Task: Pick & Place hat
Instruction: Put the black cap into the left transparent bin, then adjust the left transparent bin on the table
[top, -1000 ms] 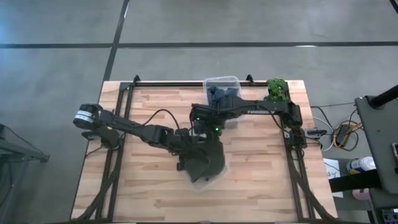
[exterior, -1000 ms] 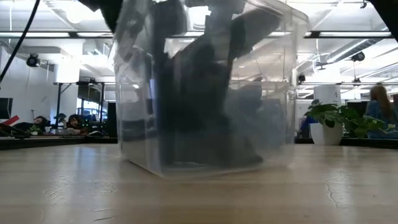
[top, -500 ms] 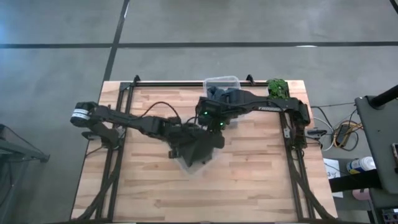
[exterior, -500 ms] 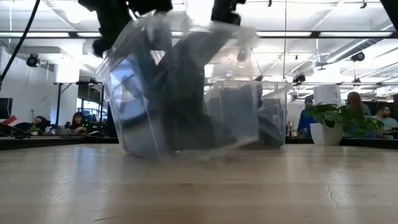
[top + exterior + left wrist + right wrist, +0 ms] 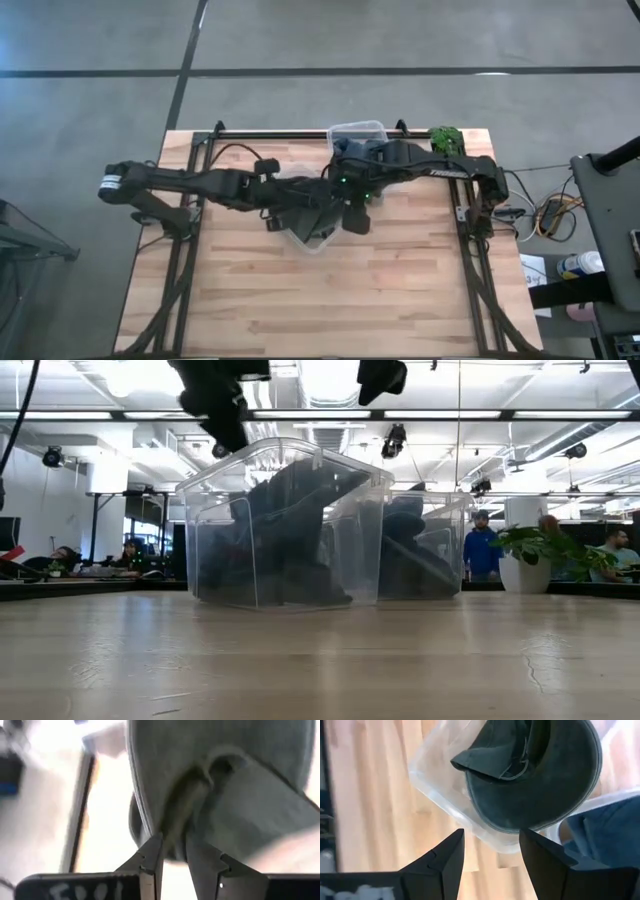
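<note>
— What have the fingers got?
— The left gripper (image 5: 172,857) is part open above the clear bin (image 5: 290,525), holding nothing. The right gripper (image 5: 490,852) hangs above that bin, fingers spread, holding nothing.
— And the hat?
— The dark hat (image 5: 540,775) lies inside the bin. A second bin (image 5: 357,135) stands just behind it, a plant (image 5: 446,140) beside that.

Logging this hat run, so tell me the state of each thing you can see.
near bin: upright, open-topped, holding the hat.
hat: crumpled inside the near bin.
far bin: upright, holding dark items.
left gripper: part open, above the near bin.
right gripper: open, above the hat.
</note>
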